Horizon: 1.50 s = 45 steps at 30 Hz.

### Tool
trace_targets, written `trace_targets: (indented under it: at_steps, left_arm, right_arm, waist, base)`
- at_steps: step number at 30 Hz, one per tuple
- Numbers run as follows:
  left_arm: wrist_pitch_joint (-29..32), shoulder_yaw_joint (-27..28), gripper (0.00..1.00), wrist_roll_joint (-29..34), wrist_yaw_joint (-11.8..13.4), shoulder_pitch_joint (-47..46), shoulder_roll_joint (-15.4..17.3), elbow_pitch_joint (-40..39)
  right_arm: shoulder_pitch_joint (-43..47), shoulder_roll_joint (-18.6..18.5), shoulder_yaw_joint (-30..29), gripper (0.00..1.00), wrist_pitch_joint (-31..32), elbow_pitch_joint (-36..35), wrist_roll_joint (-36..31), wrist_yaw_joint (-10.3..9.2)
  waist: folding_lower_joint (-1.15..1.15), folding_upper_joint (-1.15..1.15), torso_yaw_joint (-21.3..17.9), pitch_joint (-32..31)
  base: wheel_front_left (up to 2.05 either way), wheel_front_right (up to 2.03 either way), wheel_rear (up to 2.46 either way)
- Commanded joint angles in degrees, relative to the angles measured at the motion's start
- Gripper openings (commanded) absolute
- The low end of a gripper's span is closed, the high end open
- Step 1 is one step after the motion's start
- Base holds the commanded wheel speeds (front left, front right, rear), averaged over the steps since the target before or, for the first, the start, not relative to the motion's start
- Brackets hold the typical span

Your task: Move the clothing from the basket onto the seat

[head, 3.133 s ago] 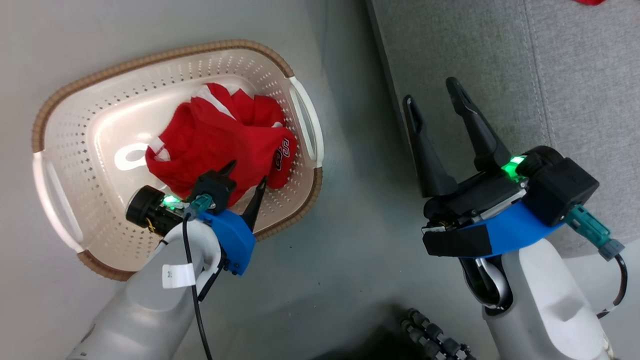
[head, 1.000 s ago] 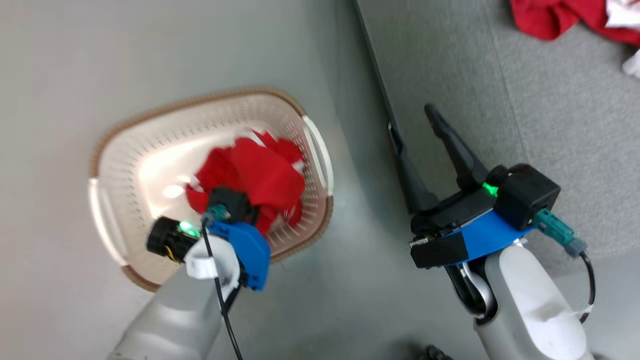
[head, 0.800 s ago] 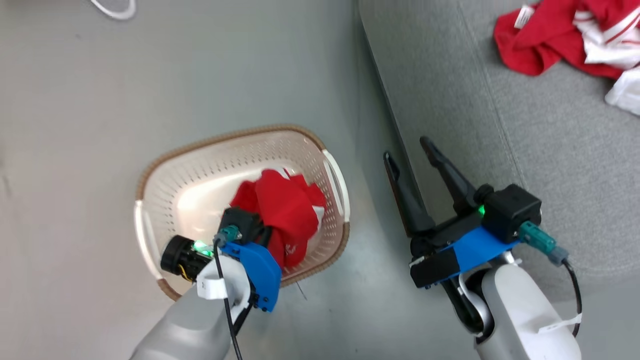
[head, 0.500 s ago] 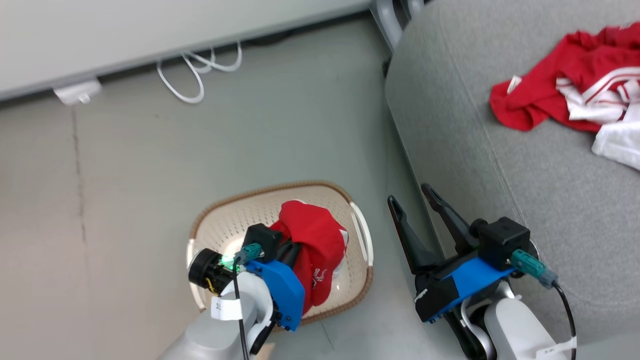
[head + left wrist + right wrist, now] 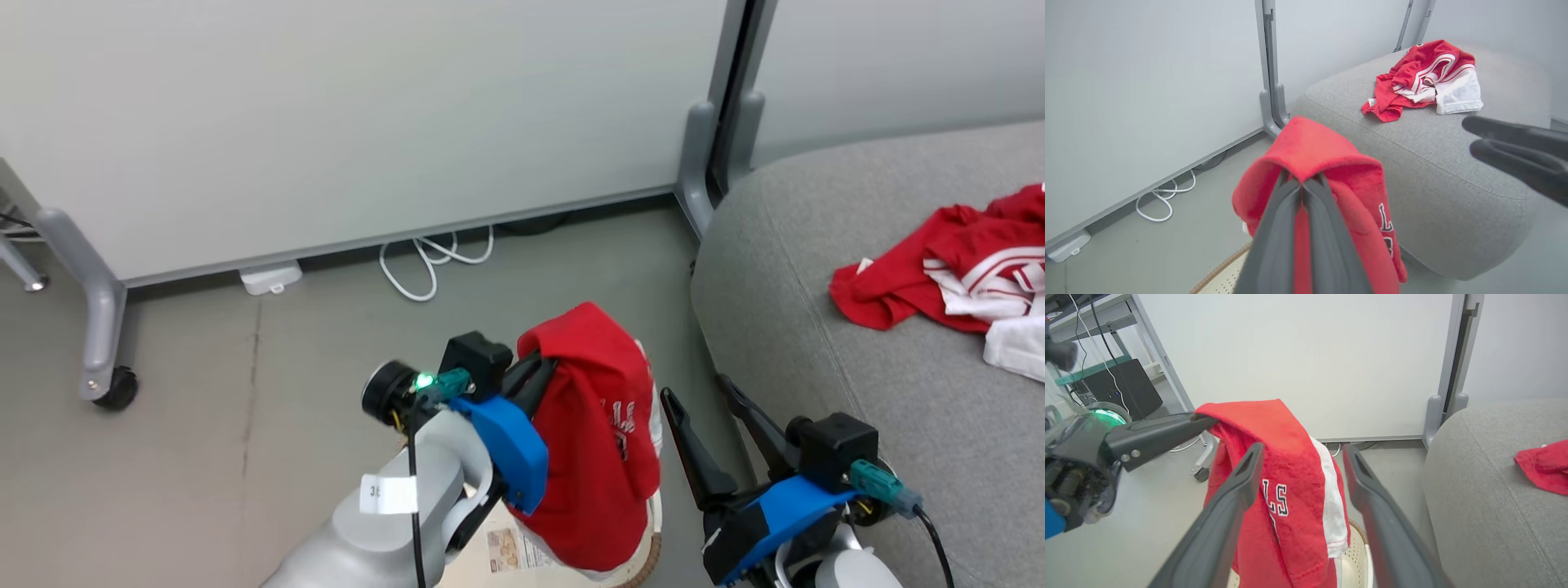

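My left gripper (image 5: 545, 365) is shut on the top fold of a red garment (image 5: 596, 441) with a white side stripe and dark lettering. The garment hangs in the air above the basket (image 5: 645, 563), whose brown rim peeks out at the bottom edge. In the left wrist view the two fingers (image 5: 1290, 212) pinch the cloth (image 5: 1310, 147). My right gripper (image 5: 694, 390) stands open just right of the hanging garment (image 5: 1278, 457), beside the grey seat (image 5: 816, 343). A second red and white garment (image 5: 947, 269) lies crumpled on the seat.
White partition panels on grey posts stand behind, one with a castor (image 5: 110, 392). A white cable (image 5: 424, 261) and a small white block (image 5: 269, 278) lie on the floor by the wall. A desk with a black box (image 5: 1118, 384) stands far left.
My left gripper has shut on the red garment and lifted it out of the basket, well above the rim. The head camera has tilted up. The right gripper stays open.
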Motion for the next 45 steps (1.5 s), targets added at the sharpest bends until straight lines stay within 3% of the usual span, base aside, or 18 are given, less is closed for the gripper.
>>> trace_targets:
  at_steps: [1,12,31,45]
  left_arm:
    - [-0.3,-0.3,0.00,0.2,-0.1,-1.4,-0.1,-0.8]
    - [-0.2,-2.9,0.00,-3.2,-0.1,-7.3,-0.1,-6.1]
    - [-0.3,-7.0,0.00,-7.9,-0.1,-10.6,-0.1,-5.6]
    - [-0.3,-7.4,0.00,-8.1,-0.1,-10.9,-0.1,-6.4]
  right_arm:
    - [1.4,-0.2,-0.3,1.00,0.3,-0.3,0.3,0.03]
    - [3.8,-0.2,-0.6,1.00,1.9,-1.7,0.4,0.03]
    - [2.7,-0.1,2.0,1.00,2.8,-2.0,1.0,0.03]
    - [-7.7,-0.7,7.8,1.00,4.8,7.3,2.5,0.03]
  waist:
    - [0.02,0.00,1.5,-1.8]
    - [0.02,0.00,3.3,-3.3]
    - [0.02,0.00,3.6,-3.6]
    - [0.02,0.00,2.6,-2.9]
  base:
    - [0.00,0.00,0.00]
    - [0.00,0.00,0.00]
    - [0.00,0.00,0.00]
    - [0.00,0.00,0.00]
